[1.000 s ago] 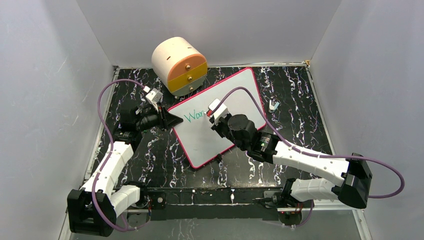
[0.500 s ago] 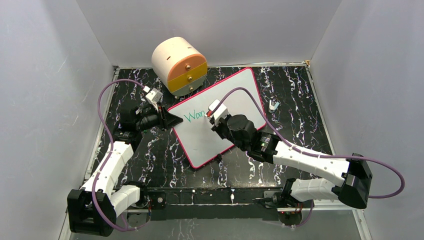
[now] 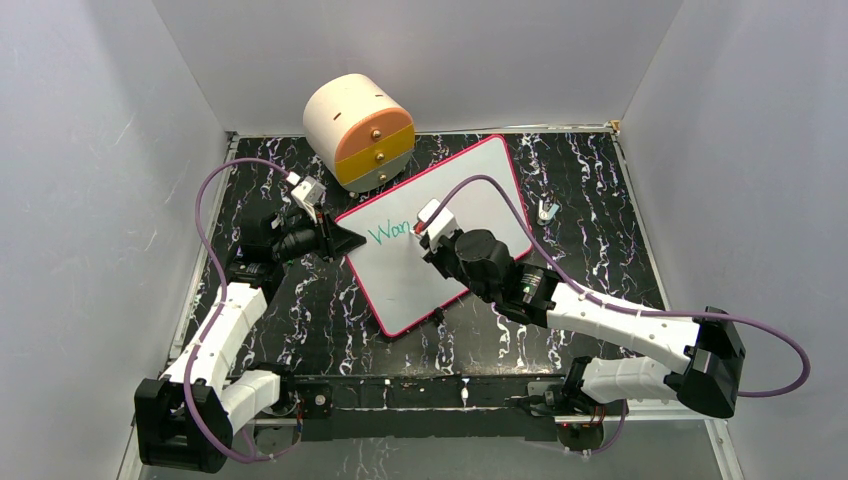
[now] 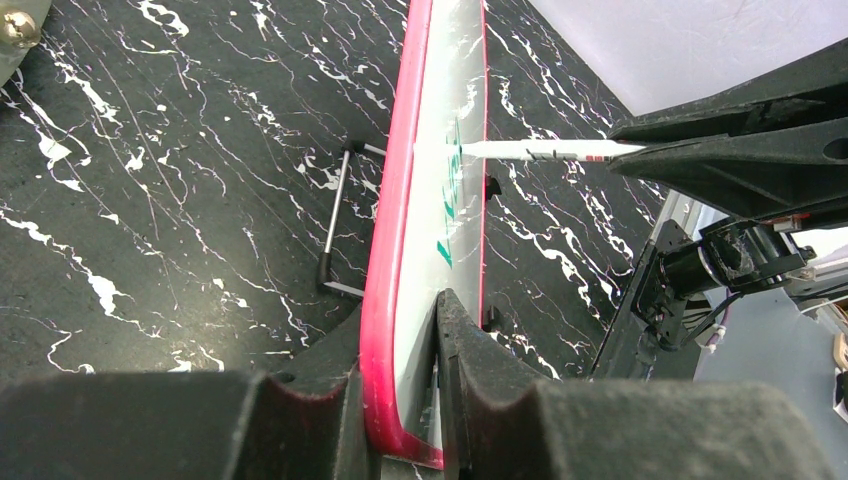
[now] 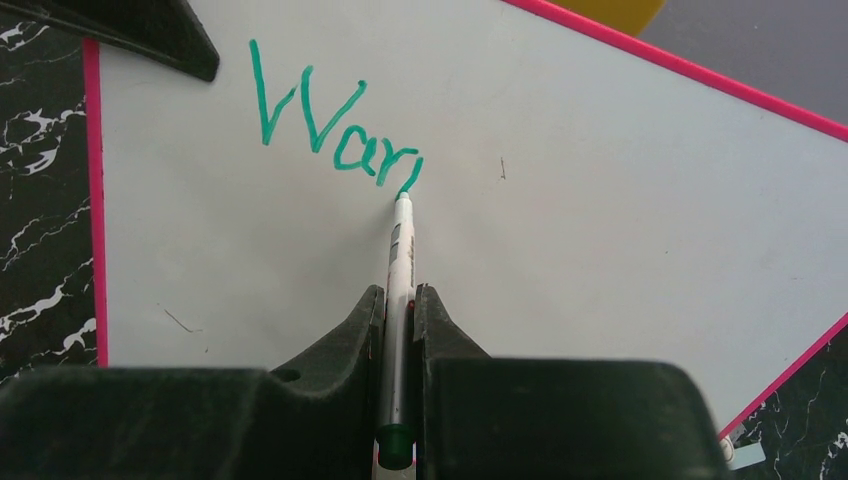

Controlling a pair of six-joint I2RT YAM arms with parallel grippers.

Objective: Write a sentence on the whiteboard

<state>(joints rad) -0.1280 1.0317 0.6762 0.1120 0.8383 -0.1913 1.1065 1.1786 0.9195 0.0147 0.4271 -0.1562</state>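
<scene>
Whiteboard [image 3: 480, 190] edge pinched in left end effector [image 4: 400, 330]; right end effector [image 5: 398, 292] grips marker [image 5: 401, 240], tip on sentence [image 5: 335, 125].

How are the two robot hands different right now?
The left gripper pinches the pink edge of the whiteboard. The right gripper pinches a marker.

The left gripper sits at the board's corner. The right gripper hangs over the white face, with the marker tip on the board at the end of the green letters.

Both have black fingers, and both are shut on something.
</scene>
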